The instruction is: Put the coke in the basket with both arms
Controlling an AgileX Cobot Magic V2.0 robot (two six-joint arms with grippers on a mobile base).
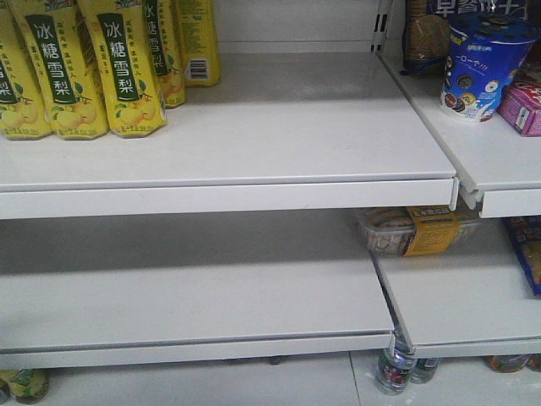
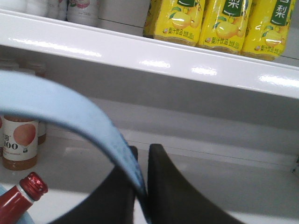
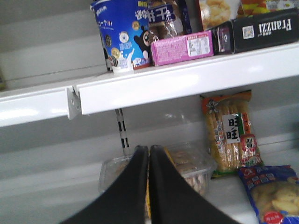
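Shop shelves (image 1: 228, 182) behind | left gripper (image 2: 142, 186) clamped on basket strap (image 2: 70, 112) | coke (image 2: 21, 198) apparently in basket | right gripper (image 3: 148, 163) closed, empty | next: hold basket level.

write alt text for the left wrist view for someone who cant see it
The left gripper has its black fingers shut on the basket's pale blue strap handle, which arcs across the view. The coke's red cap pokes up at lower left, in front of white shelves holding yellow pear drink bottles and a peach drink bottle.
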